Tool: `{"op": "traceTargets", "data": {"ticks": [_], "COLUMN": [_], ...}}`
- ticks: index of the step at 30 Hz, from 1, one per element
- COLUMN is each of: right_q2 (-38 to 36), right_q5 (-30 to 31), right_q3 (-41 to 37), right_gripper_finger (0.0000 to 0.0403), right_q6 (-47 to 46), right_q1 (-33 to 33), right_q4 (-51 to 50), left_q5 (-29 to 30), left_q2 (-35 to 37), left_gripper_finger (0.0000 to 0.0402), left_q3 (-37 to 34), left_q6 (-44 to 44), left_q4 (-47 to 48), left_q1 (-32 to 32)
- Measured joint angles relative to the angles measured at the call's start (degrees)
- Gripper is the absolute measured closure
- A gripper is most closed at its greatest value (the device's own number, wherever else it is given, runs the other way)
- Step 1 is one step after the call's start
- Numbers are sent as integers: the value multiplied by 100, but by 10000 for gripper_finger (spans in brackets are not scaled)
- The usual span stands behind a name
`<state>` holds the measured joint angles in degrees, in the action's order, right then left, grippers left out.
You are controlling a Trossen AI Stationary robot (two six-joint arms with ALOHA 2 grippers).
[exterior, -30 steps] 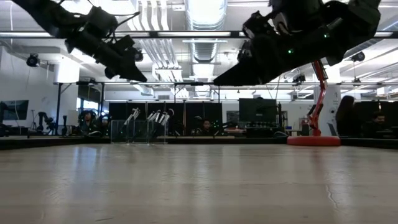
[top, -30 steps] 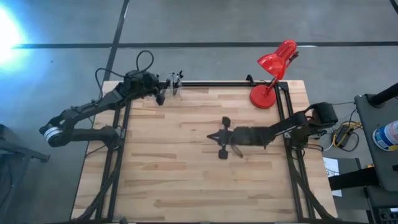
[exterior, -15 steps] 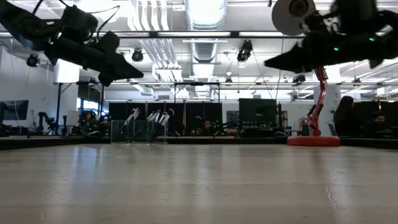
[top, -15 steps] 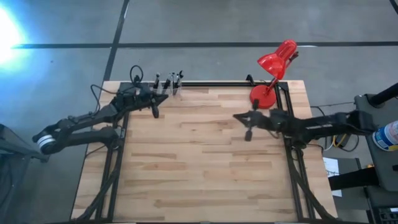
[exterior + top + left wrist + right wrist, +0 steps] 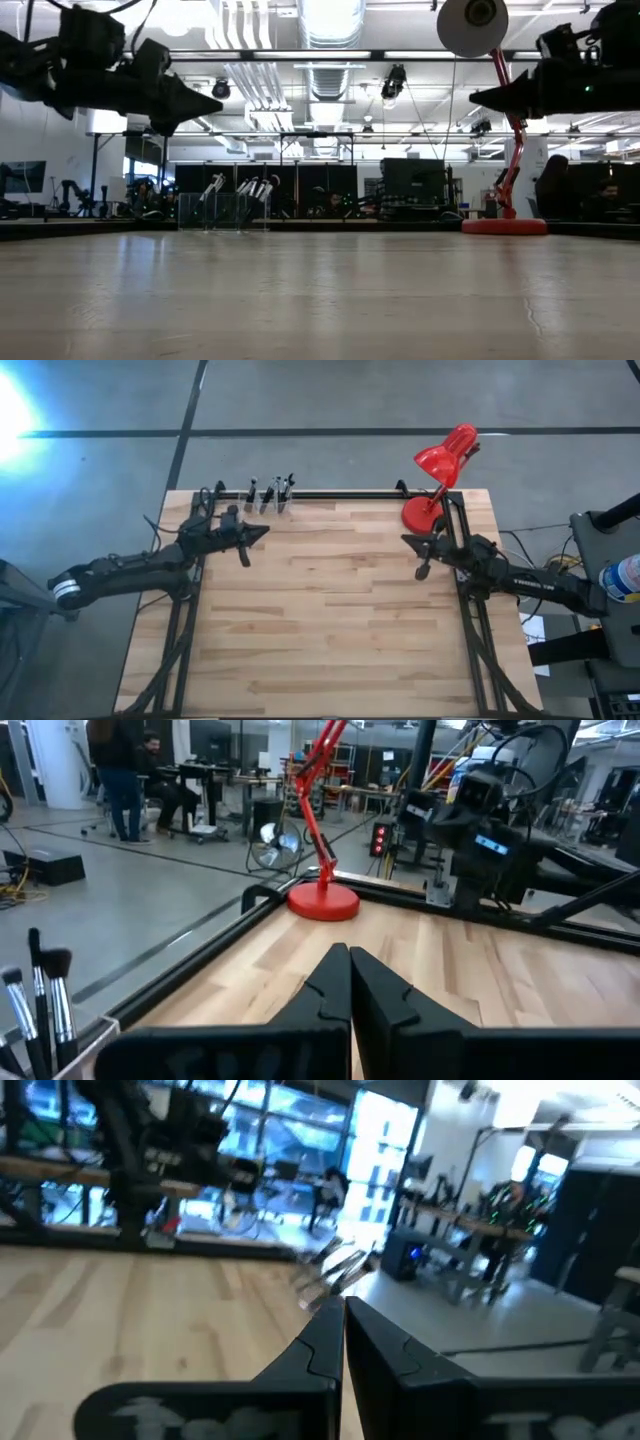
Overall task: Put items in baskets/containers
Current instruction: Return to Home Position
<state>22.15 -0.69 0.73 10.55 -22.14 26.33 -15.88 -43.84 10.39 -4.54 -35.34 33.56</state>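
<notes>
Here the left pincer [image 5: 260,532] hangs above the far left part of the wooden surface [image 5: 330,630], near the left edge, and it points toward the right side. In the left wrist view its 2 dark fingers [image 5: 330,982] are pressed together and hold nothing. The right pincer [image 5: 408,541] hangs above the far right part of the surface, just in front of the red lamp [image 5: 440,470], and it points toward the left side. Its 2 fingers [image 5: 322,1328] also meet at the tips, with nothing between them. In the low view both pincers are high over the surface and well apart from each other.

The brushes [image 5: 270,494] stand upright or a little tilted in the clear organizer [image 5: 225,212], which sits at the far edge of the surface, near the left corner and just beyond the left pincer. Some brushes have dark bristle ends. The exact count of them I cannot tell. The round lamp base [image 5: 422,516] rests on the far right corner.
</notes>
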Motion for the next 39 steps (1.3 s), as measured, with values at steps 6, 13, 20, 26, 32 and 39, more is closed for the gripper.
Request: {"op": "traceTargets", "data": {"ticks": [6,13,20,26,32,39], "right_q2": [-916,-1960,-2171,-2216,-2216,-2216], "right_q5": [19,26,65,64,11,1], "right_q3": [2,0,-17,-17,-17,-20], "right_gripper_finger": [394,394,394,394,394,394], "right_q6": [194,140,-215,-289,-401,-487], "right_q1": [-220,-495,-743,-755,-753,-753], "right_q4": [-769,-1759,-2170,-2291,-2575,-2575], "left_q5": [3,328,1507,1549,1454,1204], "left_q2": [413,1072,1469,1816,2535,3811], "left_gripper_finger": [401,401,401,401,402,402], "left_q3": [-303,-672,-870,-967,-988,-990], "left_q6": [-4,-103,-69,287,339,245], "left_q4": [40,210,961,946,1801,2822], "left_q1": [0,-20,-463,-825,-817,-817]}}
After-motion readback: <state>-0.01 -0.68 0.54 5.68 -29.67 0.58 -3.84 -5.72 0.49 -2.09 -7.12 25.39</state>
